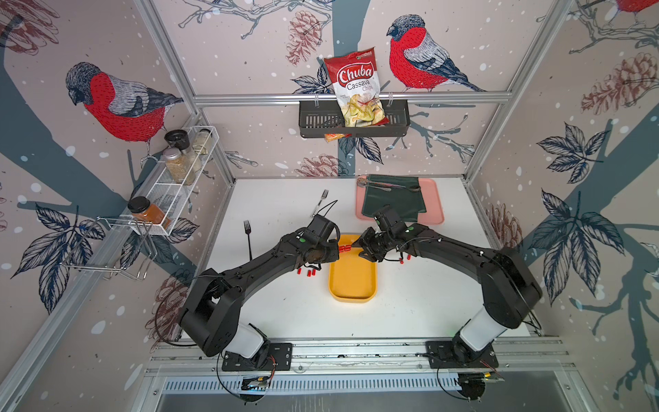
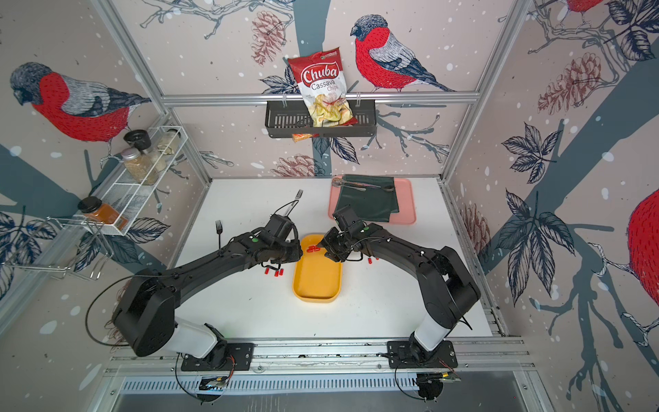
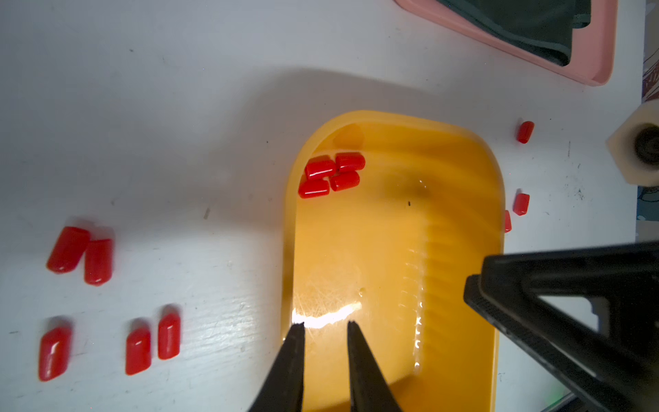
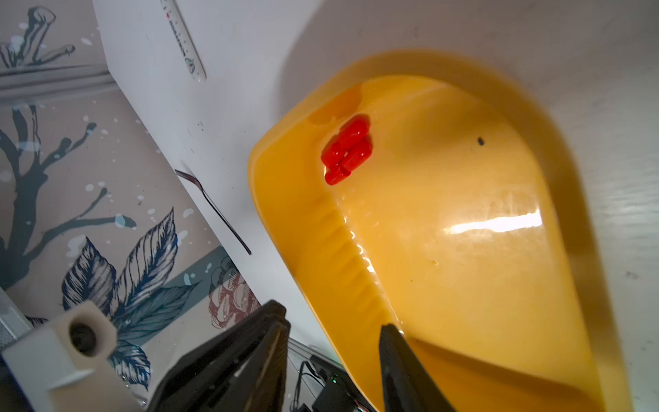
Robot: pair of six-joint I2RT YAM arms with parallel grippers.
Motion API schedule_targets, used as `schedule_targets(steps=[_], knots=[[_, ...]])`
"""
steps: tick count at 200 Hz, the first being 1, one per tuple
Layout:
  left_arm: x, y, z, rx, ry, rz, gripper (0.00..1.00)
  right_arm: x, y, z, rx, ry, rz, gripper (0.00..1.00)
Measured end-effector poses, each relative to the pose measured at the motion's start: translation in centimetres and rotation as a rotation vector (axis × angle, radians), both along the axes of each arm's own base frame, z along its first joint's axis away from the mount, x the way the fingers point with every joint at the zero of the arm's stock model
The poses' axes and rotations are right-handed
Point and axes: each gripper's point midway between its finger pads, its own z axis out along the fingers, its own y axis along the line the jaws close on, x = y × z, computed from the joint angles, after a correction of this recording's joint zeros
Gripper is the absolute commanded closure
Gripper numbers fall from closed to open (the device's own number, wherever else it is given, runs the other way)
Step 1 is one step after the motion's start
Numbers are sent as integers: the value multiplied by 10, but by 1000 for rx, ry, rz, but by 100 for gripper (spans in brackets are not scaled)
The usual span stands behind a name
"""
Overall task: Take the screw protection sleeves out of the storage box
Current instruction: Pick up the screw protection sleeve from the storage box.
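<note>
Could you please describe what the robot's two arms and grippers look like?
The left arm and right arm are matte black with rounded joints, a white lowest segment, a green dot near the wrist and thin loose black cables. The left gripper and right gripper have slim, tapered black fingers.

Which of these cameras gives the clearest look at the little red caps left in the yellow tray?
The left wrist view: the four red caps are sharp and countable, in a corner of the yellow tray. The right wrist view shows them bunched and blurred. Both top views show them only as tiny red specks.
</note>
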Motion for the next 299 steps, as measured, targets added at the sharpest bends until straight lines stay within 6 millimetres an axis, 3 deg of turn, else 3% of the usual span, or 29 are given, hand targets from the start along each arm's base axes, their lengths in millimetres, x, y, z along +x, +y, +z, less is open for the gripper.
schedule_targets(steps=[56,174,247,299], knots=[[-4,-7,-2,-44,-3,-2,80,17,13,-16,-1,42,-90,55],[-15,-11,-25,-48,43,-8,86,30,25,-51,-62,98,-124,59],[-19,-11,-32,-51,60,-16,86,33,23,-71,-106,114,-135,62],[-20,-13,-35,-54,71,-21,87,45,23,-76,-119,102,-158,66]])
